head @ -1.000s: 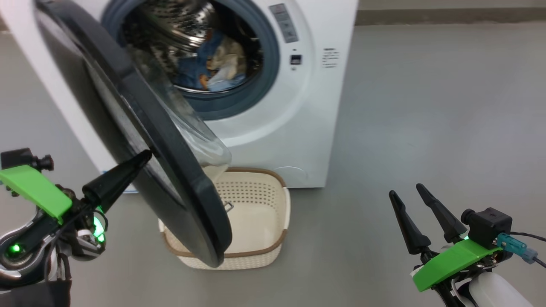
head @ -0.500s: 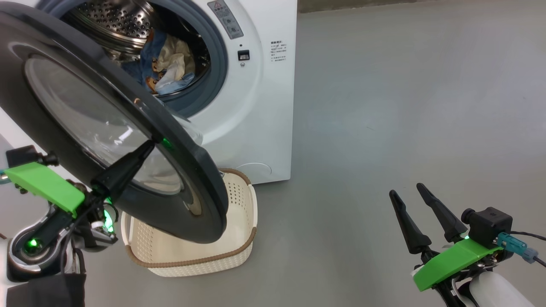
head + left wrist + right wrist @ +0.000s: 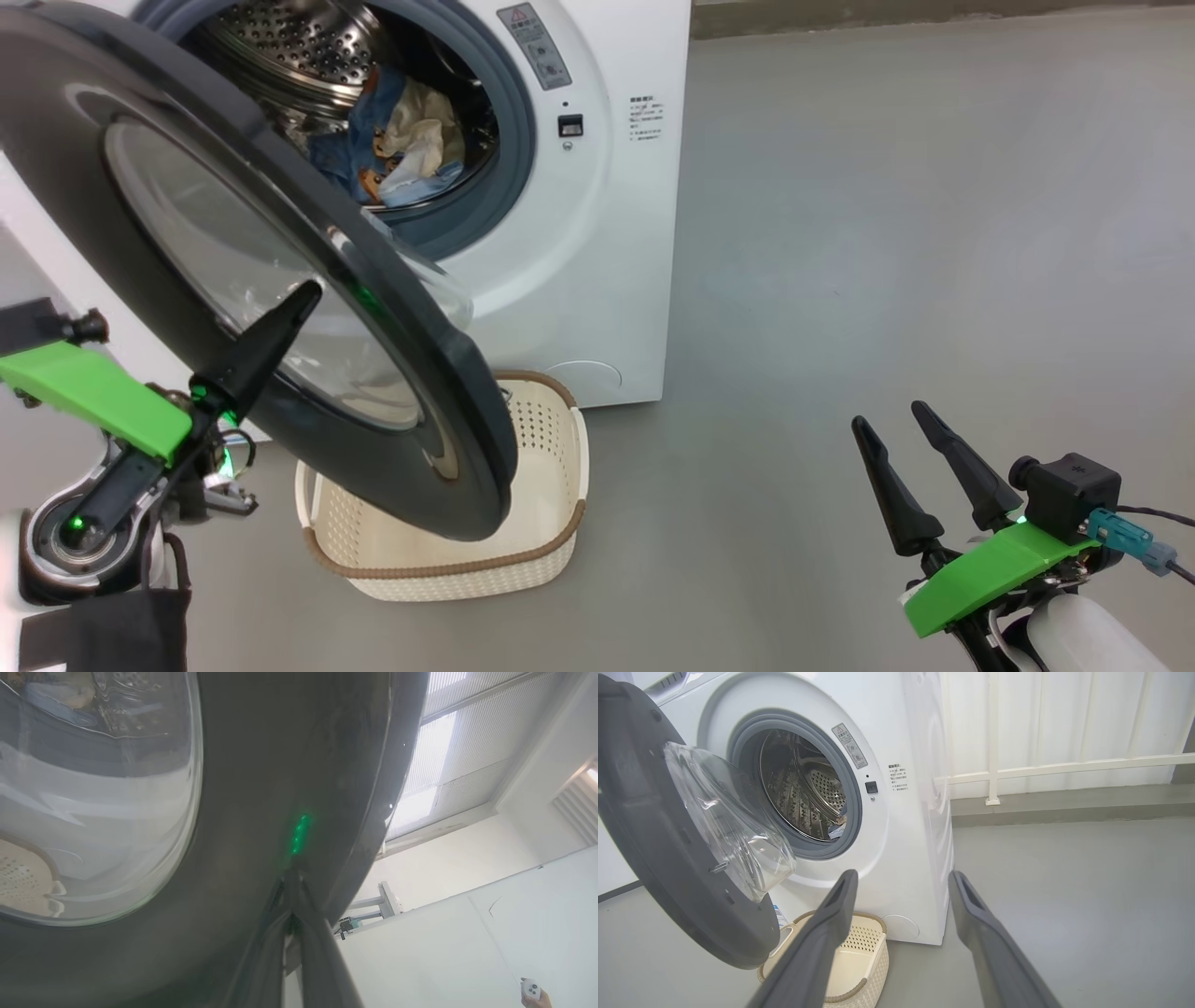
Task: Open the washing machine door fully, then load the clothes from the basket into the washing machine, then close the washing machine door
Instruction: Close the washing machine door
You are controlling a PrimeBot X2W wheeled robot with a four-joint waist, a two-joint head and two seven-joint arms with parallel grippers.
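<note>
door [image 3: 56, 159] glossy black plastic, window [image 3: 215, 243] clear glass. drum [image 3: 280, 47] shiny perforated steel, gasket [image 3: 509, 187] matt rubber. basket [image 3: 551, 439] perforated matt plastic, woven-look rim [image 3: 448, 567]. clothes [image 3: 401, 140] soft cloth. machine [image 3: 597, 280] smooth white gloss.

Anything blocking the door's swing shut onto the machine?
Nothing visible. The clothes lie back in the drum, off the gasket. The basket sits on the floor below the lower edge of the door; whether they clear each other I can't tell.

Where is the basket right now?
In the head view the basket sits on the floor at lower centre-left, directly before the washing machine, partly hidden by the washing machine door above it.
</note>
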